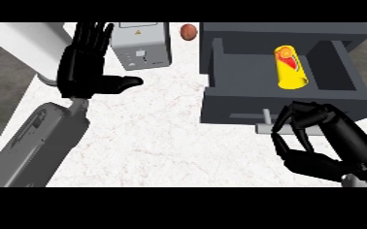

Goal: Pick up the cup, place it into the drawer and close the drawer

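A yellow cup with a red-orange pattern lies inside the open dark grey drawer at the right of the head view. My right hand is just in front of the drawer's front panel, next to its grey handle, with curled fingers and nothing held. My left hand rests open, fingers up, at the left of the counter.
A grey box-shaped appliance stands at the back centre. A small brown round object lies beside it, left of the drawer. The white marble counter ends at the left, and a large white object stands on it at the back left.
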